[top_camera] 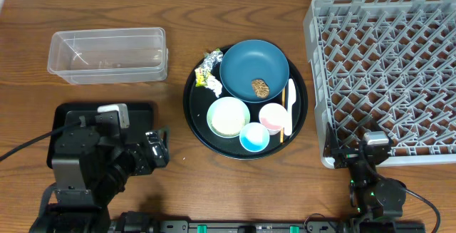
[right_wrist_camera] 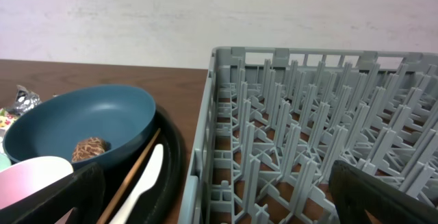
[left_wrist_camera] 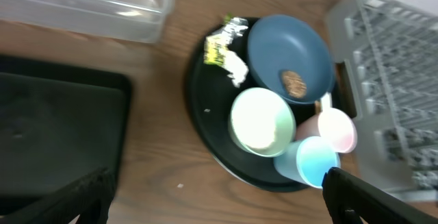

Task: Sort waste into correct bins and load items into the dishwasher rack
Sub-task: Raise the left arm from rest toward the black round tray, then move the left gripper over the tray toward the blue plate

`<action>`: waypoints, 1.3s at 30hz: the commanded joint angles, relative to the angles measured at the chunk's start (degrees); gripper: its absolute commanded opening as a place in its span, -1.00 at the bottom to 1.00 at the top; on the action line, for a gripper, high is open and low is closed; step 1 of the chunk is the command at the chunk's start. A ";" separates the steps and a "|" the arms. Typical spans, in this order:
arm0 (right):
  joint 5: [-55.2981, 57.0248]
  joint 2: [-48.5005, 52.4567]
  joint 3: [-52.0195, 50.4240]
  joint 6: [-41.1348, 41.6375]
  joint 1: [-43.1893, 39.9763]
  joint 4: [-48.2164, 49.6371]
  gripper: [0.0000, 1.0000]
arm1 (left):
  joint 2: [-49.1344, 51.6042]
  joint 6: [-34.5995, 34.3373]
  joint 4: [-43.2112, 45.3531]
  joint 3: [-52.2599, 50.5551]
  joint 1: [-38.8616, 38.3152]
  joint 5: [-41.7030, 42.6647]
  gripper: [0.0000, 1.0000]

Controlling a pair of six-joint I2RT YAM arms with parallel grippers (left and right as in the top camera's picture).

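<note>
- Left hand (left_wrist_camera: 215,195): fingers spread wide, holding nothing, left of the large round black tray (top_camera: 191,112) on the wooden desk (top_camera: 214,183).
- Right hand (right_wrist_camera: 219,195): spread wide too, right of that tray, by the square grey plastic rack (top_camera: 385,62).
- On that tray: dark blue plate (top_camera: 246,62) with brown food lump (top_camera: 260,87), pale green bowl (top_camera: 228,116), crumpled silver foil (top_camera: 211,62).

Overhead straight down on the whole table (top_camera: 178,5), left wrist high, tilted down over the round black tray (left_wrist_camera: 209,135), right wrist low and close, facing the grey rack (right_wrist_camera: 315,53), all three sharing the dark blue plate (top_camera: 246,65).
</note>
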 commanded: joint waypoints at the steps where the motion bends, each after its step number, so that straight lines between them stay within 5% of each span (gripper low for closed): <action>1: 0.11 0.02 -0.07 -0.61 -0.02 -0.24 0.99 | 0.09 0.15 -0.11 0.92 -1.40 -8.94 0.96; 10: 0.11 0.02 -0.07 -0.61 -0.02 -0.24 0.98 | 0.09 -2.05 2.95 1.01 -1.66 -11.96 0.96; 25: 0.11 0.02 -0.07 -0.61 -0.02 -0.24 0.98 | 6.80 -1.77 0.42 -1.33 -1.66 4.83 0.96; 30: 0.11 0.02 -0.07 -0.61 -0.02 -0.24 0.99 | 12.46 5.14 -0.20 -1.33 -3.28 12.81 0.98; 35: 0.11 0.02 -0.07 -0.61 -0.02 -0.24 0.99 | 16.94 6.80 0.33 -1.33 -9.79 11.21 0.82; 39: 0.11 0.02 -0.07 -0.61 -0.02 -0.24 0.98 | 20.68 3.89 2.51 -1.33 -15.28 1.73 0.79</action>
